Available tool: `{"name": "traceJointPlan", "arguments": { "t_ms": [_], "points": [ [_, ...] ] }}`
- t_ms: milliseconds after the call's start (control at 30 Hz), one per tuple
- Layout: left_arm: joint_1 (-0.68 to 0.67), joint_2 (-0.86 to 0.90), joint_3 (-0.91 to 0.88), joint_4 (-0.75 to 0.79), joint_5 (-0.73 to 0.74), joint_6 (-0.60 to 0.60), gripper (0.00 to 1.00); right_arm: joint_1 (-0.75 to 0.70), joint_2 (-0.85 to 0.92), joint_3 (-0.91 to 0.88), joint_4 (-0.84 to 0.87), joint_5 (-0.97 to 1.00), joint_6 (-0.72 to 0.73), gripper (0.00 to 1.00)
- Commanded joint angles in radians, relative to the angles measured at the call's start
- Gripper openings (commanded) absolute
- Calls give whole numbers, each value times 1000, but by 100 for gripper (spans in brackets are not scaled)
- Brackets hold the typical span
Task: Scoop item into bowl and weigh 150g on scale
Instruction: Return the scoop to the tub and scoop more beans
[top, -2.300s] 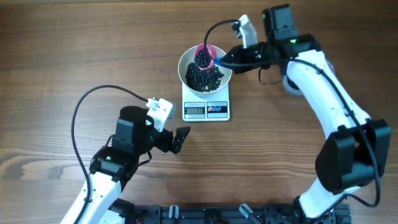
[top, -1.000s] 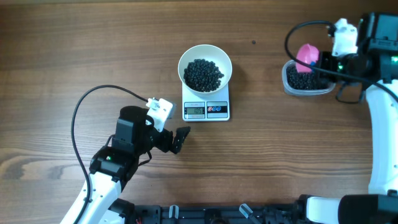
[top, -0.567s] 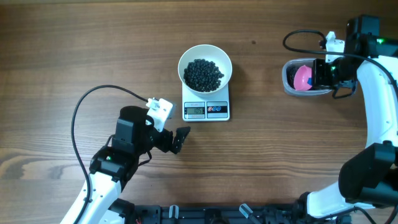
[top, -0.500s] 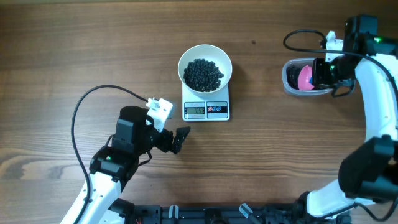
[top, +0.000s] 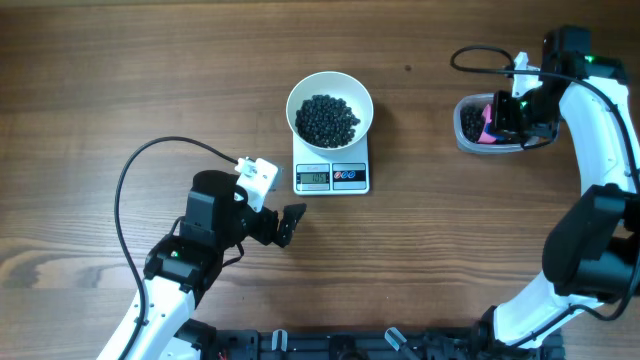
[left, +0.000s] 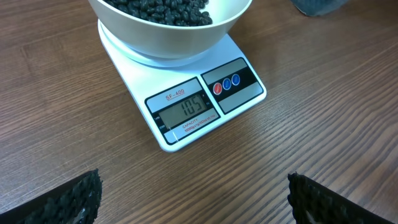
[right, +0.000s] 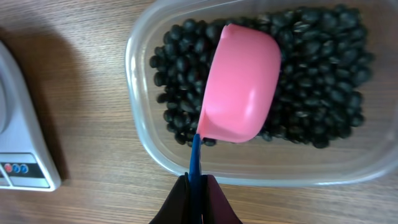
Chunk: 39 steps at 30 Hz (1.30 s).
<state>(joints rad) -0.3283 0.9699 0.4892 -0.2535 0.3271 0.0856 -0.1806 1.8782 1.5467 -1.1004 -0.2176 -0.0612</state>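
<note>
My right pincer (right: 196, 186) grips the pink plastic scoop (right: 242, 87) in the clear plastic tub (right: 138, 124) of small round black beans (right: 317, 87), near the bench's (right: 74, 93) far-right corner. My left pincer (left: 194, 199) gapes wide.

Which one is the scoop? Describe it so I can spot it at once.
From the white scale in the middle with the bowl on it, look far right to the clear tub of black beans. The scoop lies in that tub, its thin blue handle shut in the right pincer. It is the only pink thing in view.
</note>
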Motion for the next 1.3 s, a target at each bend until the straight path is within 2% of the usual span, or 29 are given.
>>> {"name": "traceJointPlan", "arguments": {
  "t_ms": [0, 233, 500, 733, 1033, 1267],
  "points": [
    [-2, -1, 19, 2, -3, 12, 100, 4, 57, -4, -11, -139, -43, 4],
    [-2, -1, 19, 2, -3, 11, 100, -17, 57, -3, -37, -151, -41, 4],
    [-2, -1, 19, 2, -3, 11, 100, -122, 57, -2, -30, -272, -42, 4],
    [-2, -1, 19, 2, -3, 11, 100, -120, 58, -2, 30, -290, 20, 4],
    [-2, -1, 19, 2, -3, 12, 100, -120, 58, -2, -65, -312, -52, 4],
    [-2, -1, 19, 2, -3, 12, 100, -135, 58, -2, -3, -313, -17, 4]
  ]
}}
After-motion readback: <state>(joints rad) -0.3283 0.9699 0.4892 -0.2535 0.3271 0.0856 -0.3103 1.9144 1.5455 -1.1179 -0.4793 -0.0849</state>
